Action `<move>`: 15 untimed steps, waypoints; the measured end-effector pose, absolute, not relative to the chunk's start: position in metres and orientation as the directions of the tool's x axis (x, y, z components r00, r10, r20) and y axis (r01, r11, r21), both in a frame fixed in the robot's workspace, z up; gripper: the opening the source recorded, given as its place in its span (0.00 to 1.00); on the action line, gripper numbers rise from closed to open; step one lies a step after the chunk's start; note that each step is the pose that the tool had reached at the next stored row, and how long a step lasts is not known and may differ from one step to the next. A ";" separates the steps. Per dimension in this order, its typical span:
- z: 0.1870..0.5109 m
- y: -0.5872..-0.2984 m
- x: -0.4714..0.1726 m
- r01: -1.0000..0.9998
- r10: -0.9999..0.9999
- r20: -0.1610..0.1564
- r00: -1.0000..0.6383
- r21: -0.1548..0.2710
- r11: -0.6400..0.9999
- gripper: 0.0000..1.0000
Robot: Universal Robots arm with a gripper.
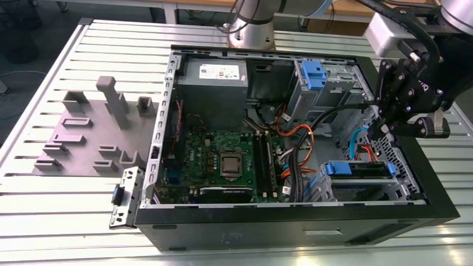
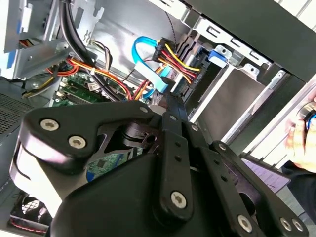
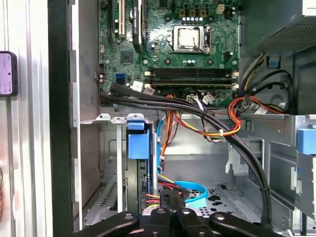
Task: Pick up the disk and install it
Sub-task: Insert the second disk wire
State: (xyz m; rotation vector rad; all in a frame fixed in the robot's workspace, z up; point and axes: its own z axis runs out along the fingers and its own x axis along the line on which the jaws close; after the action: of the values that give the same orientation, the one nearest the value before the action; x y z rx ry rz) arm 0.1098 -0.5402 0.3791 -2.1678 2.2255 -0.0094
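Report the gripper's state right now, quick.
Gripper: poised over the open computer case, near the disk in its bay; holding nothing visible; shut.

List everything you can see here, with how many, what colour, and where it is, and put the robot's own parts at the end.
Computer case: one, black, lying open on the slatted table.
Slatted table: one, pale grey, under everything.
Disk: one, blue-bracketed, seated in the case's bay at the exterior view's lower right.
Power supply: one, grey with a white sticker, in the case's far corner.
Motherboard: one, green, on the case floor.
Cables: several, orange, red, yellow, black and blue, running between motherboard and bays.
Upper drive bay latch: one, blue, at the case's far side.
Fixture plate: one, grey with raised blocks, on the table at the exterior view's left.
Loose bracket: one, silver, beside the case.
Hand: one, at the picture's edge in the second wrist view.
Gripper: one, black, above the case's edge at the exterior view's right.
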 end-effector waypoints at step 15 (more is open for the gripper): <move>0.380 -0.524 0.112 -0.999 -1.000 -0.002 -0.026 -0.025 0.026 0.11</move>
State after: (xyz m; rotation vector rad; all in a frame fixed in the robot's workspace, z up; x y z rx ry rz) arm 0.1116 -0.5242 0.3802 -2.1787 2.2364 -0.0256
